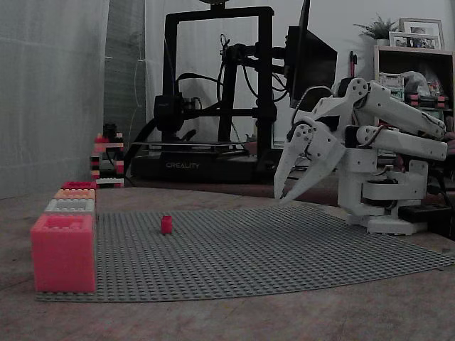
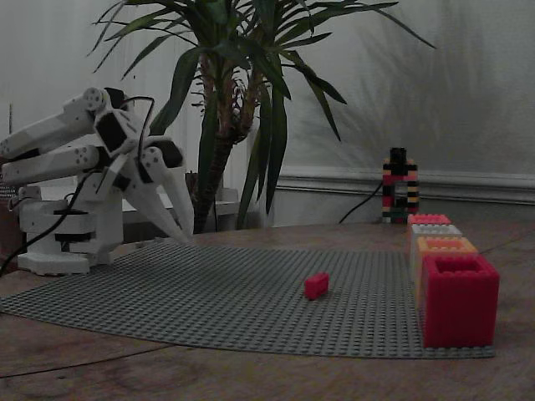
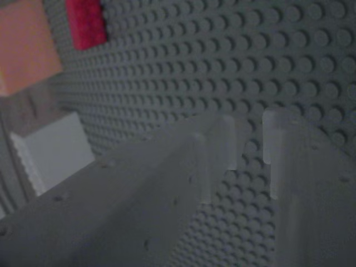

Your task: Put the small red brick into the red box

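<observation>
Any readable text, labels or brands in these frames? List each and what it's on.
"CREALITY": pale lettering on the front of the black base of the 3D printer behind the table, in a fixed view.
Framed pictures on the shelf at top right of that view: too small and dim to read, if they carry text at all.
Nothing legible on the red box, the small red brick, the baseplate or the end effector.

- Two fixed views sit low at table height on opposite sides of the baseplate (image 1: 284,245), facing each other; both share the plate, the arm (image 2: 79,180) and the box row (image 2: 443,251).
- The wrist view looks down close along the fingers (image 3: 217,150) onto the studs.
</observation>
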Robot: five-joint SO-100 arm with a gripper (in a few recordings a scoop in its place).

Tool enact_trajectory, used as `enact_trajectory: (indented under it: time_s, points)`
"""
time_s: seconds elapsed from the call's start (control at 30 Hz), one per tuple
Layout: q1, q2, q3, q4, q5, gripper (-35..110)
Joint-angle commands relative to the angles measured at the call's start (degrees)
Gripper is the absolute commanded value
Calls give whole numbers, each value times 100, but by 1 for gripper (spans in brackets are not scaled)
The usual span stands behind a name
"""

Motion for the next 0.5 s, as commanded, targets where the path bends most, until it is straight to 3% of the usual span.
enact_trajectory:
  time_s: [0.0, 0.47]
  points:
    - [-114, 62, 0, 141, 105, 0]
    - [-114, 62, 0, 70, 141, 0]
